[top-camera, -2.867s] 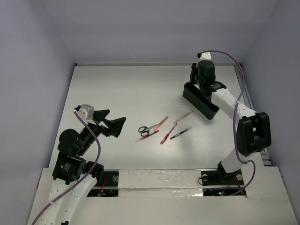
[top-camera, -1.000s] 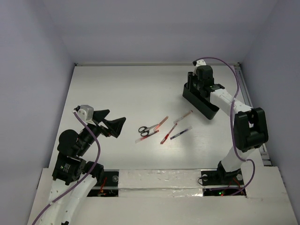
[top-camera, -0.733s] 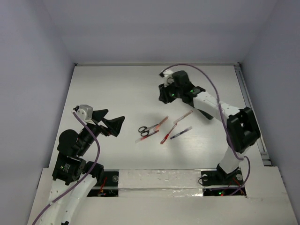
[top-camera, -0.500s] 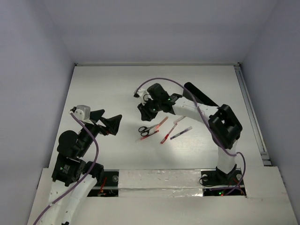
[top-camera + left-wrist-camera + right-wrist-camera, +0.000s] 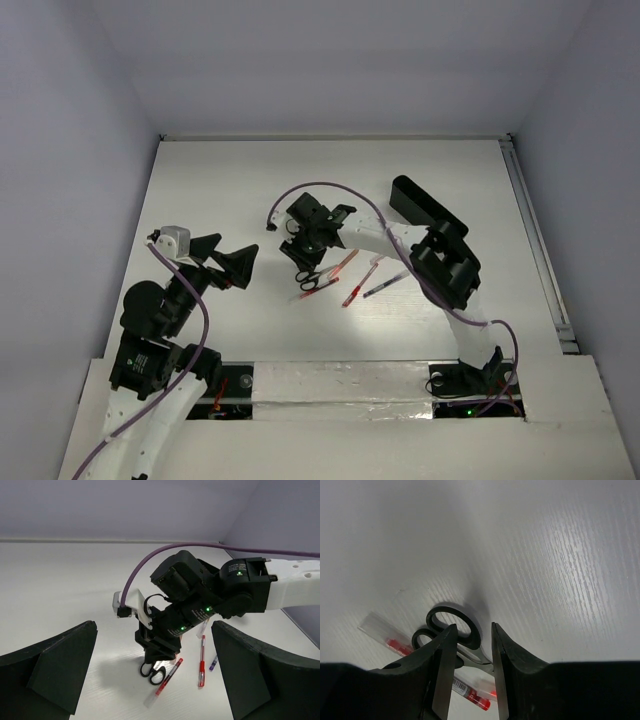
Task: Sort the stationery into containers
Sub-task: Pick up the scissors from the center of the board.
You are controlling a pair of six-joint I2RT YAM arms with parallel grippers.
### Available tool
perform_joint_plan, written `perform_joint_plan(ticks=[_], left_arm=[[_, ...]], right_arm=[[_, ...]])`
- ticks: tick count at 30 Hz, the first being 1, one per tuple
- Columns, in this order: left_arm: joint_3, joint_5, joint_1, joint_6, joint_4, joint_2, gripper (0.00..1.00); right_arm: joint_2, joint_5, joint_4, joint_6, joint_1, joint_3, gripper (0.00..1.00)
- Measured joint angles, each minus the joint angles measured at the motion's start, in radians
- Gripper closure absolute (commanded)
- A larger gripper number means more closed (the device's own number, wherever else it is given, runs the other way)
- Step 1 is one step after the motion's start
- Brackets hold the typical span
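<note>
Black-handled scissors [image 5: 308, 281] lie at the table's middle, beside several red pens [image 5: 358, 288] and one dark blue-purple pen [image 5: 385, 285]. My right gripper [image 5: 303, 262] hangs right over the scissors. In the right wrist view its open jaws [image 5: 473, 626] straddle the scissors [image 5: 451, 625] near the pivot, with a narrow gap and a red pen [image 5: 467, 692] under them. My left gripper [image 5: 235, 256] is open and empty, raised left of the scissors. It looks at the right gripper [image 5: 160, 650], scissors [image 5: 152, 671] and pens [image 5: 201, 661]. The black tray [image 5: 425, 208] stands at the back right. No eraser-like block shows.
The right arm's purple cable [image 5: 320, 188] arcs above the table behind the gripper. White walls close the table at the back and sides. The arm bases stand on the near edge [image 5: 340, 385].
My right arm has swung from the black tray at the back right, leftward and nearer, down over the scissors. The left gripper has barely moved. The stationery lies as before.
</note>
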Motion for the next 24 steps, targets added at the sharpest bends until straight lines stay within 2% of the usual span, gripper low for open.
perform_joint_plan(ticks=[20, 24], left_arm=[[0.0, 0.003, 0.0, 0.0, 0.0, -0.003, 0.01], [0.0, 0.003, 0.0, 0.0, 0.0, -0.003, 0.01]], right_arm=[[0.088, 0.079, -0.063, -0.028, 0.026, 0.088, 0.61], [0.103, 0.098, -0.052, -0.034, 0.028, 0.108, 0.71]])
